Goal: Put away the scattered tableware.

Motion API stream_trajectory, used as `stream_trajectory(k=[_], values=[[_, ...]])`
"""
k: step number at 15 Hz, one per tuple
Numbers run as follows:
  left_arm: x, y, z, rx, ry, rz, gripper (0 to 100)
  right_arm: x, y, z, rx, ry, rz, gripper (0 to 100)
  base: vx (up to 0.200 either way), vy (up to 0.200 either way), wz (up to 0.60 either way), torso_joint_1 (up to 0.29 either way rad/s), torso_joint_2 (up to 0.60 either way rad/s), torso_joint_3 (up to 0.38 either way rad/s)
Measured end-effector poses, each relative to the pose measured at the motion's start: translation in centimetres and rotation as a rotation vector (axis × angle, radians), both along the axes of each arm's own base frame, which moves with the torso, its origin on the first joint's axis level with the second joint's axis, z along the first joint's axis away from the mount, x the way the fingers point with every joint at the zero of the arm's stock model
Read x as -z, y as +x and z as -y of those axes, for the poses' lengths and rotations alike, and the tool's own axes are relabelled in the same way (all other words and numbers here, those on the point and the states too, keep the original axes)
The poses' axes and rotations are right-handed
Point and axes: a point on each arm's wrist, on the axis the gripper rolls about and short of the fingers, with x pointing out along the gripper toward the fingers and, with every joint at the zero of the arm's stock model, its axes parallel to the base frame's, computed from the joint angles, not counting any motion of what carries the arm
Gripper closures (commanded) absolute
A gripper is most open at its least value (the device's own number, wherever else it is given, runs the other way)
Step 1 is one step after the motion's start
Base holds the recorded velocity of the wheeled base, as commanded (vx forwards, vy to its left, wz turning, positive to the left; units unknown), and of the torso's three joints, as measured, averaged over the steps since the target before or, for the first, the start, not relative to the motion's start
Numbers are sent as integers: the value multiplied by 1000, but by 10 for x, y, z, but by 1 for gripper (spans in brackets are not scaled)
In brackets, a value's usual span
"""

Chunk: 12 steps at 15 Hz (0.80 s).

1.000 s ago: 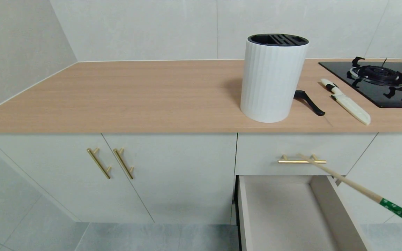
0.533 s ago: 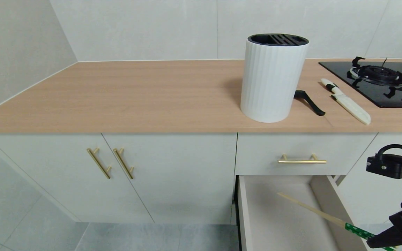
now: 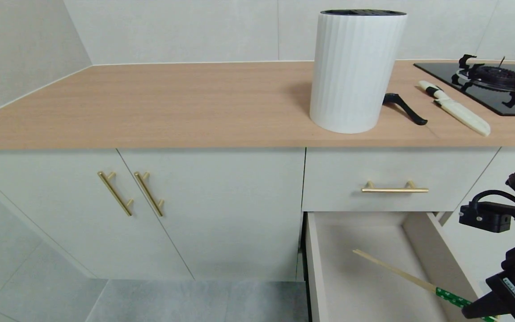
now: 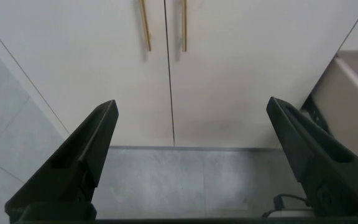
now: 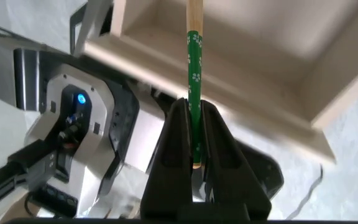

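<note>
Your right tool (image 3: 474, 311), at 5 o'clock, clamps the chopstick (image 3: 396, 271) by its green end so the tip slants over the open drawer (image 3: 436, 250) for dropping; your left tool (image 4: 190, 124) gapes idle

black handle (image 3: 406, 108) end hidden behind white holder (image 3: 353, 71), stove (image 3: 485, 91) cut off

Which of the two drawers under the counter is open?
The lower drawer, pulled out with the chopstick over it; the upper drawer, with the gold handle, is shut flush.
</note>
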Motion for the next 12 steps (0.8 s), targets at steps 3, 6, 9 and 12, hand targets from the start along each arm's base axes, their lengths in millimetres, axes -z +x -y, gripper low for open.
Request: stream_trajectory(k=[3, 6, 9, 12], values=[[0, 0, 0, 0, 0, 1, 0, 2, 0, 0, 0, -1, 1, 100, 0, 0, 0, -188, 450, 271], [0, 0, 0, 0, 0, 0, 0, 3, 0, 0, 1, -2, -3, 100, 0, 0, 0, -149, 398, 248], [0, 0, 0, 0, 0, 0, 0, 2, 1, 0, 2, -2, 1, 100, 0, 0, 0, -33, 111, 45], [0, 0, 0, 0, 0, 0, 0, 0, 4, -1, 8, 18, 43, 100, 0, 0, 0, 0, 0, 0]])
